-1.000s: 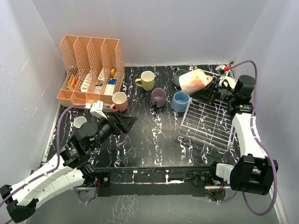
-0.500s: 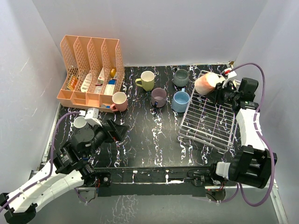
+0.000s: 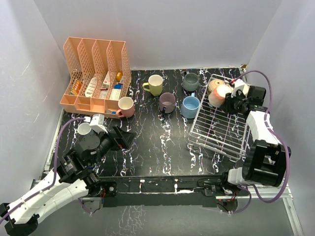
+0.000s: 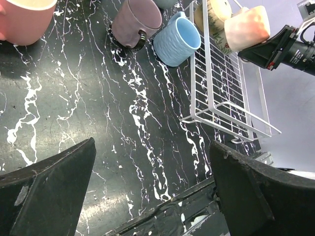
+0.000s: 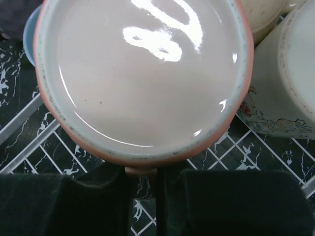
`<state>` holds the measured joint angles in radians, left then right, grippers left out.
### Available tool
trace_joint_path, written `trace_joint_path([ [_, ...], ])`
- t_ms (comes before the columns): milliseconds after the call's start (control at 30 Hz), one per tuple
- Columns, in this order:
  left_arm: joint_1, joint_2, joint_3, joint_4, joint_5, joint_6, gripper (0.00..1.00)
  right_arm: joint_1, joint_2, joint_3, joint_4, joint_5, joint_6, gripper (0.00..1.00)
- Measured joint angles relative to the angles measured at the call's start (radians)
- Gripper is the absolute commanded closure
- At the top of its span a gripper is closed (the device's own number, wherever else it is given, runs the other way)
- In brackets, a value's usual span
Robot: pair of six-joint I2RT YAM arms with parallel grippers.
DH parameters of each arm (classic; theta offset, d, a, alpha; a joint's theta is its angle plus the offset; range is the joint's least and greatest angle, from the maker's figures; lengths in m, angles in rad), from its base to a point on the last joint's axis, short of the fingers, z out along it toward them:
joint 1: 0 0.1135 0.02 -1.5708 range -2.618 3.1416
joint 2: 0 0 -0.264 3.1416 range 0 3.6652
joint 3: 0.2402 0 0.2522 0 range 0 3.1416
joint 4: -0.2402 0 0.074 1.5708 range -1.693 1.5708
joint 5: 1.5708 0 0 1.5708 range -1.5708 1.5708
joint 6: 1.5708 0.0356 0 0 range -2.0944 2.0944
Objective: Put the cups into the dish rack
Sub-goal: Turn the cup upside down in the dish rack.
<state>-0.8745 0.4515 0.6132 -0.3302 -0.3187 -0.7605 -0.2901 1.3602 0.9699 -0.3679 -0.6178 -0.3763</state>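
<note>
"What does the held one look like?"

"It's a glossy salmon-pink ceramic mug, pale inside, with a speckled rim. The right fingers are narrow, pinching its handle."

"Where is it?"

"At the far corner of the white wire dish rack, just beside a cream printed mug. The left fingers gape wide above the black marbled desk."

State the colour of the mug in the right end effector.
The mug is salmon pink outside, pale inside; clearest in the right wrist view.
</note>
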Motion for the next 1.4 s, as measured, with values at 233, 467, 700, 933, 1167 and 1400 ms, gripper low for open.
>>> trace_joint_path([
  [233,0.000,0.005,-0.008,0.001,0.000,-0.002,0.03,0.005,0.069,-0.019,0.000,0.037,-0.023,0.92],
  [467,0.000,0.017,-0.008,0.004,0.001,-0.003,0.03,0.040,0.114,-0.024,0.005,0.072,-0.038,0.92],
  [700,0.000,0.018,-0.008,0.009,0.001,-0.003,0.03,0.114,0.160,-0.024,0.022,0.119,-0.041,0.90],
  [933,0.000,0.019,-0.008,0.009,0.001,-0.003,0.03,0.123,0.201,-0.024,0.081,0.162,-0.036,0.85],
  [1167,0.000,0.037,-0.008,0.009,0.001,-0.002,0.03,0.125,0.237,0.000,0.110,0.182,-0.032,0.70],
  [1400,0.000,0.056,-0.008,0.009,0.001,-0.002,0.03,0.122,0.251,0.015,0.108,0.184,-0.022,0.54],
])
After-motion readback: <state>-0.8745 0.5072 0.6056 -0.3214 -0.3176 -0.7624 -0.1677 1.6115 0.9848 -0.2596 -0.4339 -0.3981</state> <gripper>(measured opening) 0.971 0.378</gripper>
